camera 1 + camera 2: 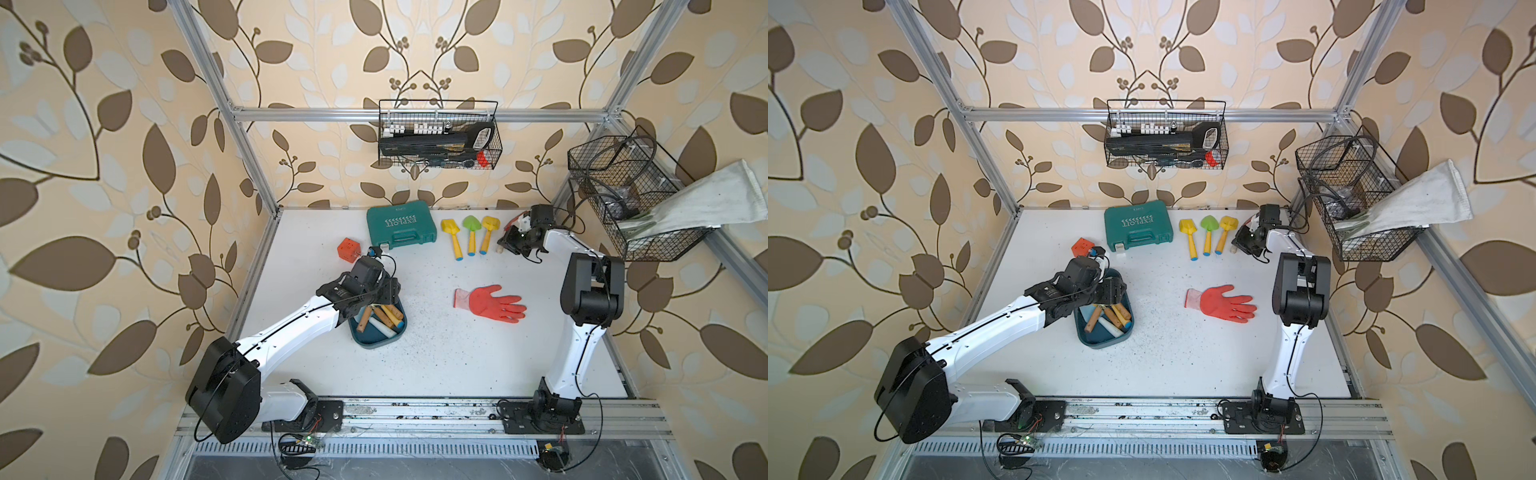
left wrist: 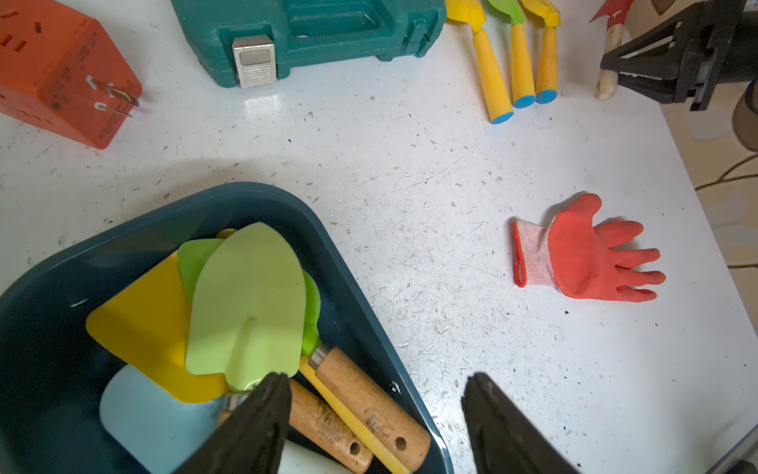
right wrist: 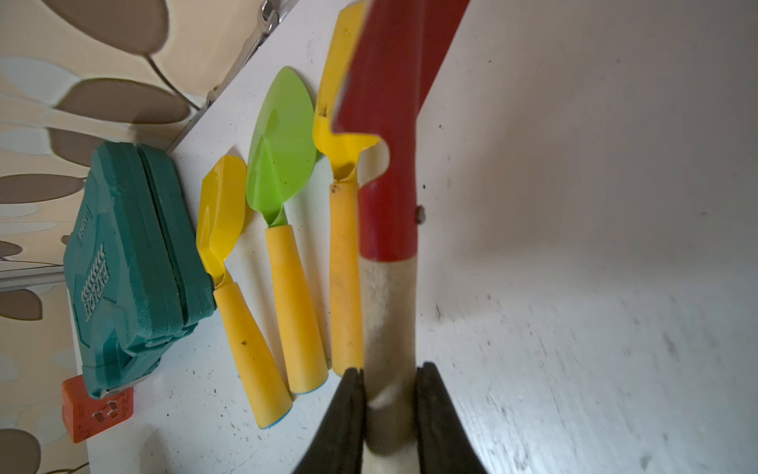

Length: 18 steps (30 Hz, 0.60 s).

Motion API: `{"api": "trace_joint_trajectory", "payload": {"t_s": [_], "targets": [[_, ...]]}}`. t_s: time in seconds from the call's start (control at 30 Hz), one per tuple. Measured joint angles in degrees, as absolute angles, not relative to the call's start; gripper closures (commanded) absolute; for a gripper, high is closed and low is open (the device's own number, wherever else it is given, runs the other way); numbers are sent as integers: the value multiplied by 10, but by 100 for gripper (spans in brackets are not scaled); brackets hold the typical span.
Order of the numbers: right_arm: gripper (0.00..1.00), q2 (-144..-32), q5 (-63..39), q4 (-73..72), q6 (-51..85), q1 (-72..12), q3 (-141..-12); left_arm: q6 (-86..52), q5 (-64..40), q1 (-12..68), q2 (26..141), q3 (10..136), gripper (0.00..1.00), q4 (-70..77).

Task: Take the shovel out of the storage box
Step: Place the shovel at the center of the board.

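- Leaf-patterned wallpaper [image 1: 104,166] closes the cell in on three sides, and I'm looking down on a white desk [image 1: 457,365] speckled with dark grit.
- My landmark is the storage box [image 1: 376,338], a dark teal tub on the desk right under my left arm's wrist.
- Inside the storage box, the pale green shovel [image 2: 250,303] lies on top. Its blade overlaps a yellow blade [image 2: 139,328] and a pale blue blade [image 2: 151,418], with wooden handles [image 2: 369,394] running alongside.
- The left pincer [image 2: 377,375] is released, its jaws spread wide and grasping nothing.
- One finger [image 2: 254,422] hangs above the storage box, over the neck of the pale green shovel; the other hangs outside its rim over bare desk.
- The right pincer [image 3: 389,369] is well away from the storage box, far beyond it and off to the right.
- It's clenched on the pale wooden handle of the red shovel [image 3: 387,213], a finger pressed against each side.
- That blade is blurred, so I cannot tell whether it touches the desk.
- Three toy shovels [image 1: 470,235] with yellow handles lie side by side beyond the storage box and to its right.
- A green case [image 1: 401,227] lies straight beyond the storage box.
- An orange plug cube [image 1: 347,250] stands near the box's far left corner.
- A red glove [image 1: 492,303] lies flat to the right of the storage box, apart from it.
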<state>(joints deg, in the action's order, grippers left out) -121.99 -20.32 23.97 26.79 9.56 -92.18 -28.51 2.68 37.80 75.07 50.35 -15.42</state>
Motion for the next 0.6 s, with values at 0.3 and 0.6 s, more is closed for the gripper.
{"api": "trace_joint_trajectory", "payload": {"t_s": [0.3,0.6], "targets": [[77,-1260,-211,238,272,95,-937,-286,25,374,756,503,29,-154],[73,-1279,-210,239,277,96,-959,-288,24,374,756,503,29,-152]]}}
